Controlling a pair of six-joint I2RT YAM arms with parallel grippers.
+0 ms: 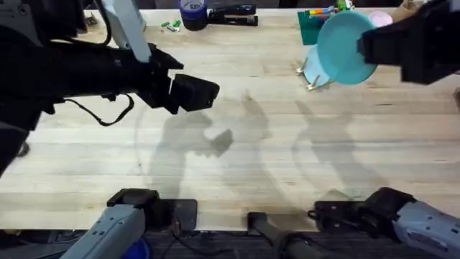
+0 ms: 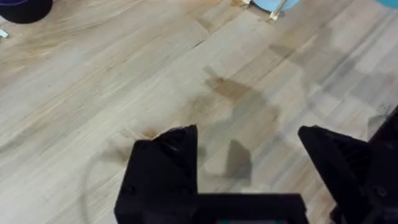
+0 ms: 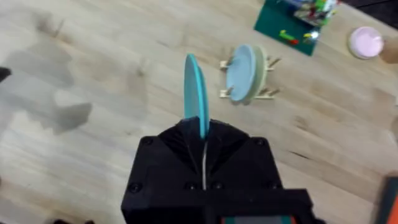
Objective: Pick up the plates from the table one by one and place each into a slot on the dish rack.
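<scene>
My right gripper (image 1: 368, 46) hangs above the back right of the table (image 1: 273, 158), shut on a turquoise plate (image 1: 343, 47). In the right wrist view that plate (image 3: 195, 93) stands on edge between the fingers of the right gripper (image 3: 203, 132). Just beneath and beyond it sits the small wooden dish rack (image 3: 268, 93), holding a pale blue plate (image 3: 239, 73) with a cream one behind it. The rack (image 1: 313, 80) peeks out under the held plate. My left gripper (image 1: 198, 92) hovers over the table's left middle, open and empty (image 2: 249, 155).
A green baseplate (image 1: 310, 26) with small toys lies behind the rack, a pink lid (image 1: 381, 18) beside it. A dark blue cup (image 1: 192, 13) and a black stapler (image 1: 231, 14) sit along the back edge. Bare wood spreads across the middle and front.
</scene>
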